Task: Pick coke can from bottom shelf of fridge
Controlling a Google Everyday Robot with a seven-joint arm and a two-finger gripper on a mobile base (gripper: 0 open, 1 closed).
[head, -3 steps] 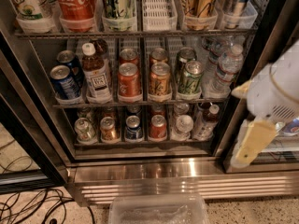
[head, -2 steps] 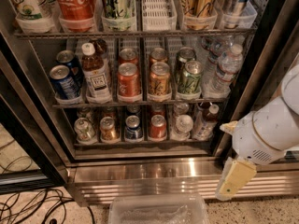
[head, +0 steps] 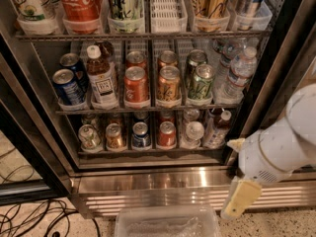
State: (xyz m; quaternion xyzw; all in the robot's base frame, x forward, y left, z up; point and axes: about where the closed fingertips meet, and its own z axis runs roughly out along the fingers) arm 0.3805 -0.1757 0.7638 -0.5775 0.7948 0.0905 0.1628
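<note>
— So where is the hand [head: 240, 199]?
— Low on the right, outside the fridge [head: 148, 182]. It hangs from the white arm in front of the ribbed steel base and points down at the floor. It is spread wide open.
— And the coke can [head: 167, 135]?
— It stands upright at the front of its lane on the bottom shelf [head: 148, 152], well to the left of the hand.
— What stands in the other lanes?
— To its left are a blue can [head: 141, 136], an orange-gold can [head: 115, 137] and a silver-green can [head: 89, 137]. To its right is what looks like a silver-topped can [head: 193, 132], though it is blurred, and then a small bottle [head: 217, 128] with a white cap.
— And higher up?
— The middle rack [head: 148, 108] carries more cans, a tea bottle [head: 101, 78] and water bottles [head: 239, 73]. On top, plastic tubs hold tall drinks, among them a big Coca-Cola container [head: 80, 4].
— And on the floor?
— A clear plastic bin [head: 168, 223] sits just left of the hand.
</note>
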